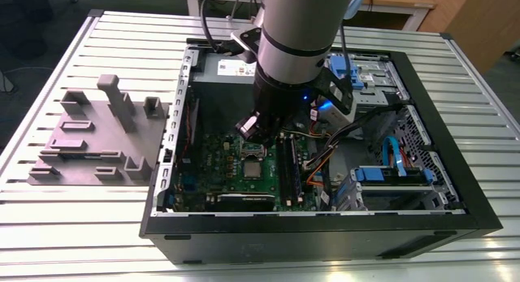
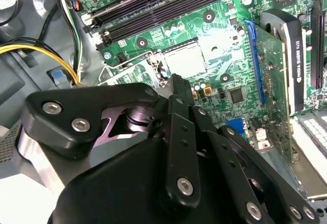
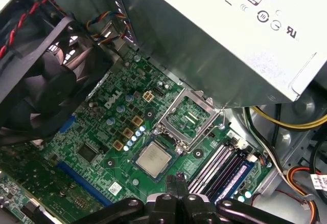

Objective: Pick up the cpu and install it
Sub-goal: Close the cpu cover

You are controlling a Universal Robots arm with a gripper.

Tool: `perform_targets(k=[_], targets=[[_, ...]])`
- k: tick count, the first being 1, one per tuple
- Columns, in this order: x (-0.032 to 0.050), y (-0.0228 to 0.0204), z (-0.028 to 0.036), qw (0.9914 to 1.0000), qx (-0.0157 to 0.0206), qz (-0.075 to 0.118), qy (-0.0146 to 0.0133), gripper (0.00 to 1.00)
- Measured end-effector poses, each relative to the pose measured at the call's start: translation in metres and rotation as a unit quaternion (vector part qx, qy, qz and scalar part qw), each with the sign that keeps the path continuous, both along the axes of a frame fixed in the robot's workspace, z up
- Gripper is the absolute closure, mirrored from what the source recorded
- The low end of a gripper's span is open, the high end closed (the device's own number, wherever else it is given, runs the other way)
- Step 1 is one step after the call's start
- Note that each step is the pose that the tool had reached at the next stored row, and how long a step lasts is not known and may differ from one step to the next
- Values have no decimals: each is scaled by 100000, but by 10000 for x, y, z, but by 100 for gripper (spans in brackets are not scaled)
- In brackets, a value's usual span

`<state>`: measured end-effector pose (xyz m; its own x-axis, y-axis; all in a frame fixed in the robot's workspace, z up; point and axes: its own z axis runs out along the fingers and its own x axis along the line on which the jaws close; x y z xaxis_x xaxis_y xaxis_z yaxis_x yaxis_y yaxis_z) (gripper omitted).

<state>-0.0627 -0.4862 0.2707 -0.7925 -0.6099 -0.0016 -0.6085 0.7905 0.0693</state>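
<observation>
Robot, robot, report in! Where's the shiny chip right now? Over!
Gripper shut, empty, above motherboard. Cpu lies flat in socket, retention frame open beside it. Nothing blocking.

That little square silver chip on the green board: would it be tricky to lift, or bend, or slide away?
The small flat square silver-topped chip looks rigid, so it probably won't bend. Its smooth metal top may be slippery. Lying flat in the socket on the green circuit board, it seems unlikely to roll or tip.

Slatted light-metal table [image 1: 73, 221], ribs running across exterior view. Open black computer case [image 1: 325, 233] lies flat on it, centre toward 3 o'clock, lower edge near table's 6 o'clock rim. Grey fixture block [image 1: 97, 142] with upright pegs rests at 9 o'clock, just beside case.
</observation>
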Motion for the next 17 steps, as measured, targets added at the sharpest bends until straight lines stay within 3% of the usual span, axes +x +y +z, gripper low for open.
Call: perform_targets(k=[17], targets=[[38,26,-10,100000,-18,11,10,90]])
